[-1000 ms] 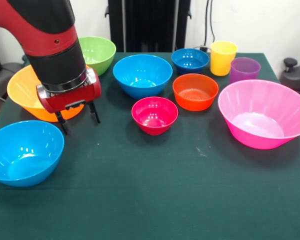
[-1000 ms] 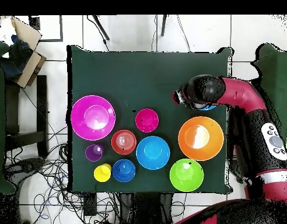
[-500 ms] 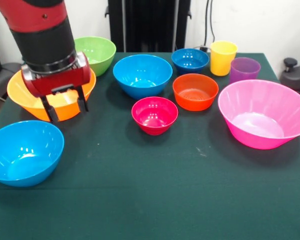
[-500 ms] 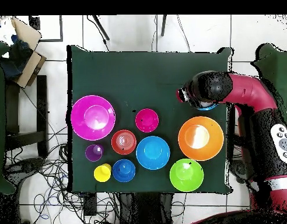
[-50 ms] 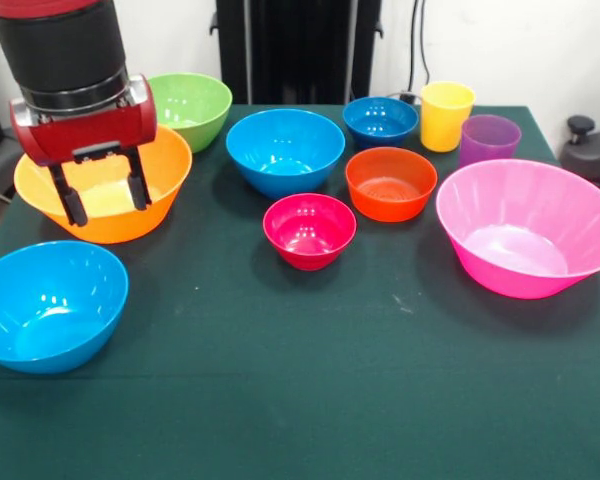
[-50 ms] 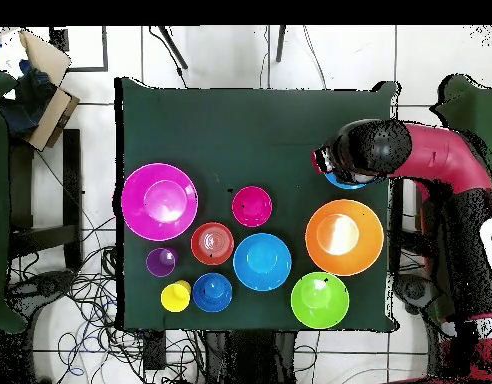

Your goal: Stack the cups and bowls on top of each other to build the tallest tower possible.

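Note:
My gripper (image 5: 102,196) hangs open and empty, seen against the large orange bowl (image 5: 100,190). From above, the arm's wrist (image 6: 372,150) covers most of a light blue bowl (image 6: 342,183), which sits at the front left (image 5: 45,305). Every bowl and cup stands alone and no tower is in view. The other bowls are green (image 5: 188,105), light blue (image 5: 285,150), dark blue (image 5: 380,120), orange-red (image 5: 390,183), crimson (image 5: 309,230) and pink (image 5: 525,240). The yellow cup (image 5: 446,115) and purple cup (image 5: 488,140) stand upright at the back right.
The green cloth table (image 5: 310,400) has bare room along its front. In the overhead view cardboard boxes (image 6: 30,85) sit off the table's left side and cables (image 6: 80,290) lie on the floor.
The gripper has risen and shifted left in the front view, from beside the front-left blue bowl up to the level of the orange bowl. It stays open. No bowl or cup moved.

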Tool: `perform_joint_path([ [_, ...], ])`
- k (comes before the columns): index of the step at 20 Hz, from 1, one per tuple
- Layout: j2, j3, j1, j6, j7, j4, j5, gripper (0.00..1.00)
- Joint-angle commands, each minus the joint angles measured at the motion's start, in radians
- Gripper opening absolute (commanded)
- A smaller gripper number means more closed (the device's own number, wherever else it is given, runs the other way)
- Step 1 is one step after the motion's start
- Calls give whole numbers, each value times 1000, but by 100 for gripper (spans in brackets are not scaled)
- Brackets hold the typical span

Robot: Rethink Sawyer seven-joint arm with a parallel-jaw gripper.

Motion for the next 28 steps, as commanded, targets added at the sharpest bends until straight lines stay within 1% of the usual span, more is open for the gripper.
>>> perform_joint_path([
  [1,12,6,1,4,-182,81,-39,100],
  [11,40,17,1,21,-215,46,-42,100],
  [21,73,21,-3,-7,-220,30,-49,100],
  [28,98,13,-14,-48,-210,26,-66,100],
])
